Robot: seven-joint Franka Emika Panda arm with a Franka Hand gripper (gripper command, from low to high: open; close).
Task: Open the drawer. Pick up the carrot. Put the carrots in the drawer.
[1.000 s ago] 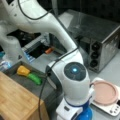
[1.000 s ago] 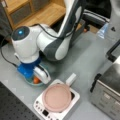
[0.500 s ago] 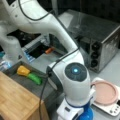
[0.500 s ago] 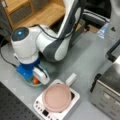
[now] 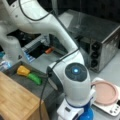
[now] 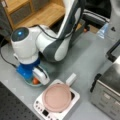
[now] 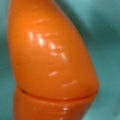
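Observation:
The carrot (image 7: 52, 62), bright orange and glossy, fills the wrist view and lies on the teal bowl (image 7: 107, 37). In a front view my gripper (image 6: 35, 79) reaches straight down into the teal bowl (image 6: 29, 83), and a bit of the carrot (image 6: 36, 80) shows beside the white part of the hand. The fingers are hidden by the hand. The grey drawer (image 5: 43, 88) stands pulled open at a front view's left, holding a yellow vegetable (image 5: 23, 70) and a green vegetable (image 5: 35, 78).
A white induction cooker with a pink pan (image 6: 56, 98) sits right next to the bowl. The silver toaster oven (image 5: 100, 42) stands at the right. A wooden top (image 5: 17, 100) borders the drawer. A small orange thing (image 5: 49, 50) lies further back.

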